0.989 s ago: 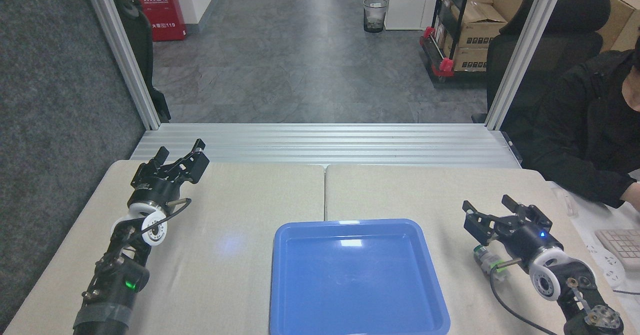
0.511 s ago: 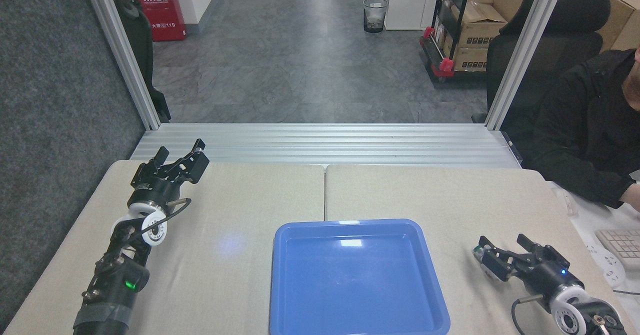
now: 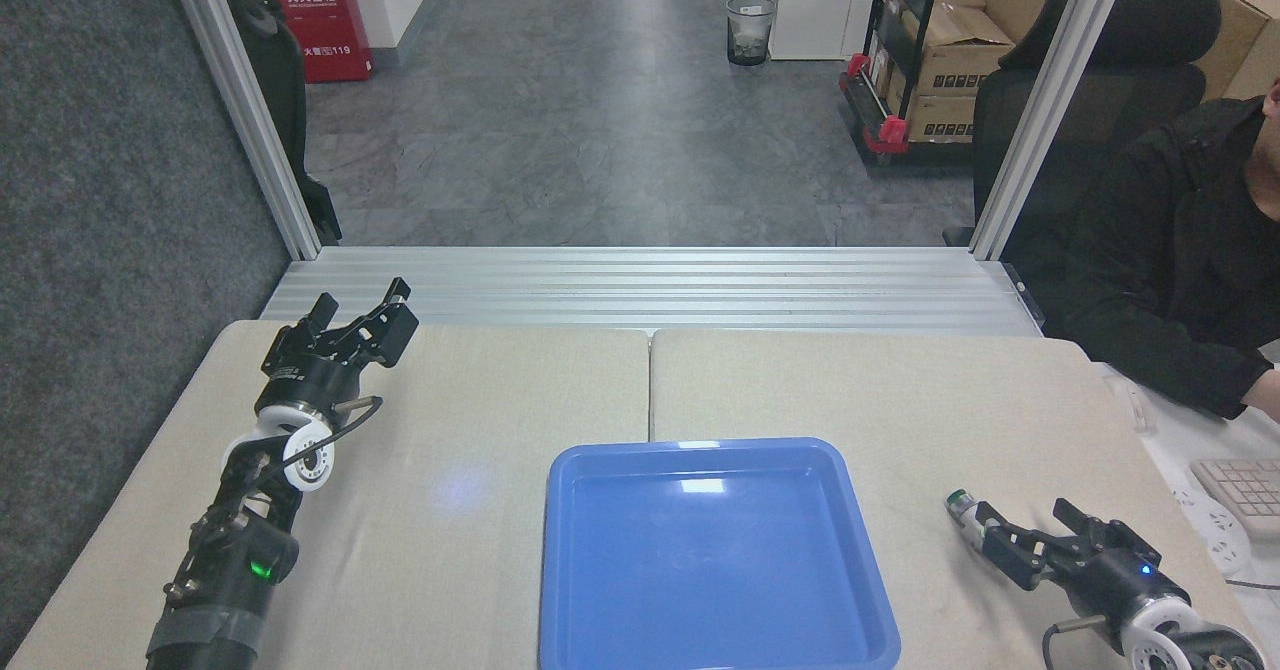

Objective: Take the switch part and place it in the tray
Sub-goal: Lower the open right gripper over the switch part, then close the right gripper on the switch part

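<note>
The switch part (image 3: pixel 962 505) lies on the table to the right of the tray, small and grey-white with a green band. Its near end is hidden behind one finger of my right gripper. My right gripper (image 3: pixel 1036 534) sits low at the bottom right, open, just to the near right of the switch part, which is not between its fingers. The blue tray (image 3: pixel 690 445) lies at the table's front centre with nothing in it. Far off at the table's back left, my left gripper (image 3: pixel 362 308) is open and holds nothing.
A seated person in a black jacket (image 3: pixel 1180 270) is at the right edge, beside a keyboard (image 3: pixel 1240 490). An aluminium frame (image 3: pixel 640 285) runs along the table's far edge. A seam (image 3: pixel 650 380) splits the table top in two.
My right gripper has drawn back toward the near right corner and sunk lower, uncovering the switch part on the table. The left arm has stayed still.
</note>
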Robot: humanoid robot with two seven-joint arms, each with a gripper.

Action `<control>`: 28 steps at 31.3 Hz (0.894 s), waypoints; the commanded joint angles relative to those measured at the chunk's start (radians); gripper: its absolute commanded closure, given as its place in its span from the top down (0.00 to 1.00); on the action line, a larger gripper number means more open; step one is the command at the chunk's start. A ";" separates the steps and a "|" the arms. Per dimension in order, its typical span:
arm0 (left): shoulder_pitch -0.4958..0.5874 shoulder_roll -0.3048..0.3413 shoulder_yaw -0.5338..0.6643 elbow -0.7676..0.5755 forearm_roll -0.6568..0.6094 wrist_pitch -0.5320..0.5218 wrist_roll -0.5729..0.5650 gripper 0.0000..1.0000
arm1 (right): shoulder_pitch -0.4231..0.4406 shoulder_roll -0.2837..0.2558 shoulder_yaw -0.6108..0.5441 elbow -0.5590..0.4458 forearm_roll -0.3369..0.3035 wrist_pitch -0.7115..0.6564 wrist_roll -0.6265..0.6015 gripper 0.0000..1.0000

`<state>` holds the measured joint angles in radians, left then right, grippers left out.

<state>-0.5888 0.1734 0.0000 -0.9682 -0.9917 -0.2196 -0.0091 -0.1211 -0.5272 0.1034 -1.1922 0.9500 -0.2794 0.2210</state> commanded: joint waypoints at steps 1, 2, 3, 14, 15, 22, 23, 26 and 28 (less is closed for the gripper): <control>0.001 0.000 -0.023 0.000 0.001 0.000 0.000 1.00 | 0.008 -0.039 0.006 0.002 -0.004 -0.006 0.000 0.97; 0.000 0.000 -0.023 0.000 -0.001 0.000 0.000 1.00 | 0.008 -0.040 0.010 0.002 -0.004 -0.006 0.001 0.97; 0.001 0.000 -0.023 0.000 -0.001 0.000 0.000 1.00 | 0.008 -0.046 0.012 0.002 -0.004 -0.007 0.001 0.97; 0.000 0.000 -0.023 0.000 -0.001 0.000 0.000 1.00 | -0.017 -0.017 0.081 0.020 0.003 0.002 0.000 0.93; 0.000 0.000 -0.023 0.000 -0.001 0.000 0.000 1.00 | -0.018 -0.011 0.081 0.020 0.003 0.000 0.000 0.95; 0.000 0.000 -0.023 -0.001 -0.001 0.000 0.000 1.00 | -0.034 0.018 0.085 0.026 0.000 -0.014 0.000 0.98; 0.000 0.000 -0.023 0.000 -0.001 0.002 0.000 1.00 | -0.038 0.026 0.087 0.026 0.001 -0.012 0.000 0.98; 0.000 0.000 -0.023 0.000 -0.001 0.000 0.000 1.00 | -0.043 0.029 0.094 0.029 0.001 -0.011 0.000 0.98; 0.000 0.000 -0.023 0.000 0.001 0.000 0.000 1.00 | -0.043 0.027 0.099 0.045 0.001 -0.011 0.000 0.98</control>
<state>-0.5888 0.1734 0.0000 -0.9682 -0.9923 -0.2196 -0.0091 -0.1498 -0.5296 0.1609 -1.1744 0.9503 -0.2903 0.2208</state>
